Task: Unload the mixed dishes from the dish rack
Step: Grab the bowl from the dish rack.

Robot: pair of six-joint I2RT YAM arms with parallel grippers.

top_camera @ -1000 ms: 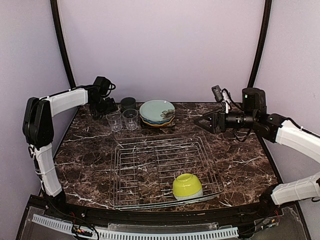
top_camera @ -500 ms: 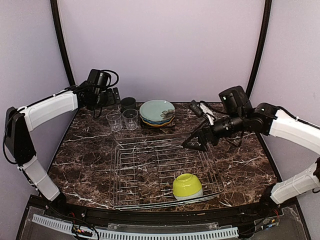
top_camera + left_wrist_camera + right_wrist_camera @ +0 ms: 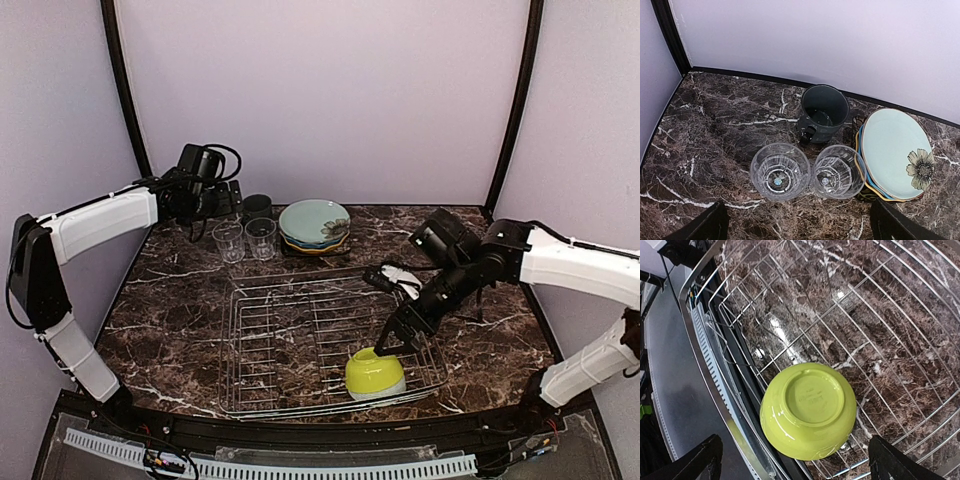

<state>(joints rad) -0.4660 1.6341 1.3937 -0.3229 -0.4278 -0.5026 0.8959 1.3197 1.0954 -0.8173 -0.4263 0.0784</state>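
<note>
The lime-green bowl (image 3: 375,372) lies upside down in the front right corner of the silver wire dish rack (image 3: 300,330). It fills the middle of the right wrist view (image 3: 808,410), over the rack wires (image 3: 880,315). My right gripper (image 3: 392,345) is open and empty, hovering just above the bowl, its fingers either side of it (image 3: 796,462). My left gripper (image 3: 222,198) is open and empty above the two clear glasses (image 3: 780,171) (image 3: 837,171). The dark grey mug (image 3: 823,112) and the plate stack, pale teal on top (image 3: 895,152), stand behind the rack.
The glasses (image 3: 245,240), mug (image 3: 257,207) and plates (image 3: 314,224) stand close together on the marble table at back left of centre. The table's dark front edge (image 3: 670,390) runs just beside the bowl. The purple back wall (image 3: 320,100) is close behind the dishes.
My right arm has swung from the back right down and forward over the rack, ending just above the bowl. My left gripper has lifted up and back from beside the glasses.
</note>
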